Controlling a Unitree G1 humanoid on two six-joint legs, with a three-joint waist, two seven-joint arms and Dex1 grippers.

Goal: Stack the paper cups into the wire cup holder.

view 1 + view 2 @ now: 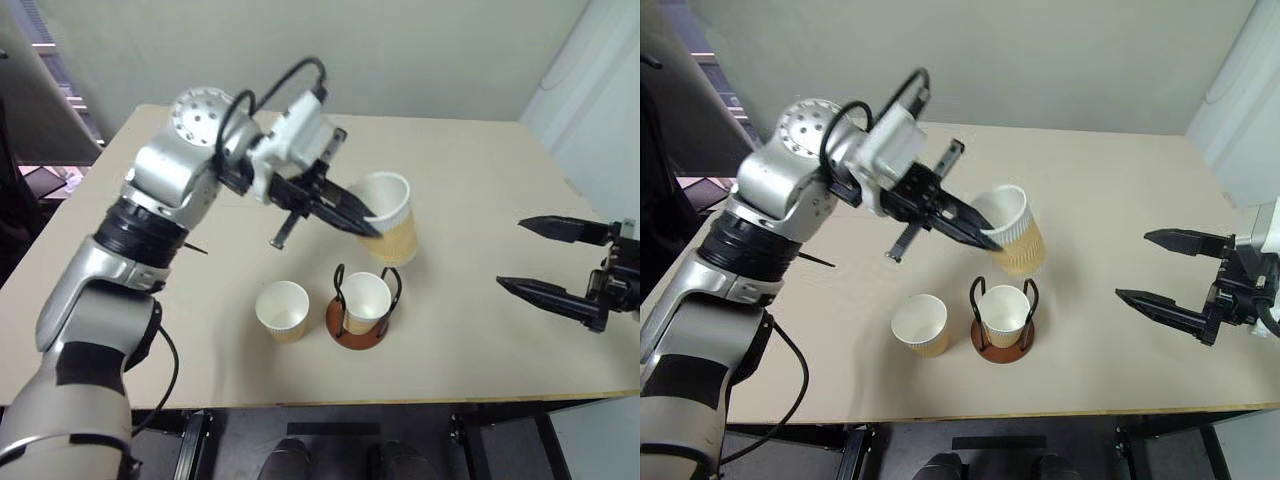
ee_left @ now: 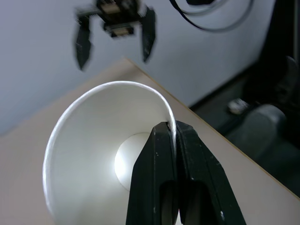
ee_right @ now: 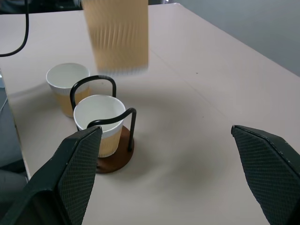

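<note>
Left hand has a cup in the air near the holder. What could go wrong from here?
1. The left hand pinches only the rim of the lifted cup, which hangs tilted, so it could slip or swing.
2. The holder already has a cup between its thin wire loops; a tilted approach might catch a loop and shift the holder.
3. The loose cup stands close beside the holder and could get knocked over.

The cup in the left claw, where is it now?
In the left eye view, the held cup hangs mid-table, pinched at its rim by the left claw, just above the wire cup holder.
</note>
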